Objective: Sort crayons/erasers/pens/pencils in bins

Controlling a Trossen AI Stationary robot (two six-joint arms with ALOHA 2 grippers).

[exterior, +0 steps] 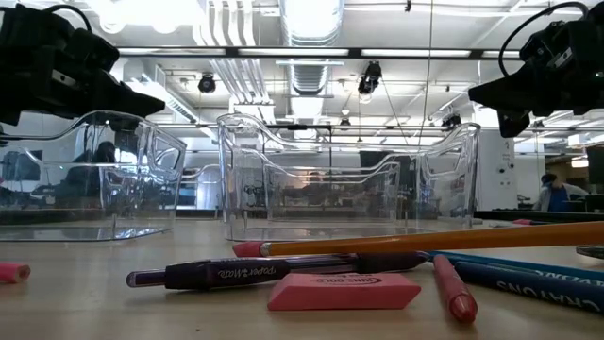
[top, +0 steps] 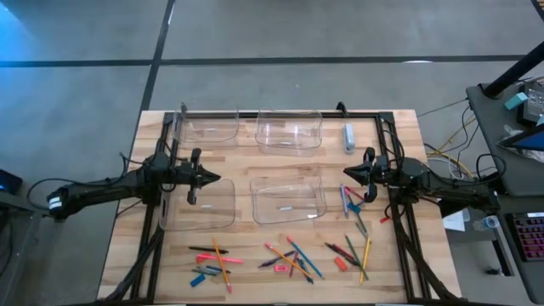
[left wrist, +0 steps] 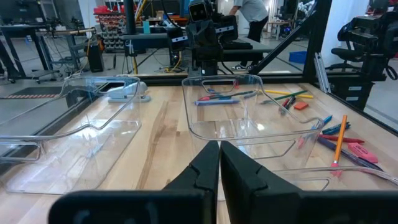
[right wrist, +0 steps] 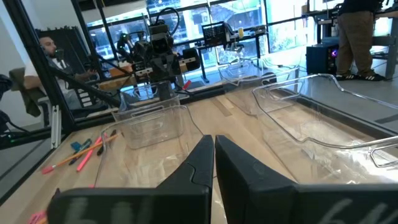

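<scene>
Four clear bins stand on the wooden table: two at the far side (top: 208, 129) (top: 289, 129) and two in the middle (top: 200, 204) (top: 289, 198). Pens, pencils, crayons and erasers lie loose along the near side (top: 289, 257). The low view shows a pink eraser (exterior: 344, 291), a dark purple pen (exterior: 274, 272), an orange pencil (exterior: 434, 241) and a red crayon (exterior: 453, 288) up close. My left gripper (top: 218, 178) is shut and empty above the near left bin's far rim. My right gripper (top: 345, 172) is shut and empty, right of the near right bin.
A pale blue-grey oblong item (top: 348, 138) lies right of the far right bin. More sticks lie under my right arm (top: 353, 204) and at the near left (top: 212, 259) and near right (top: 353, 251). Black frame rails run along the table's edges (top: 399, 246).
</scene>
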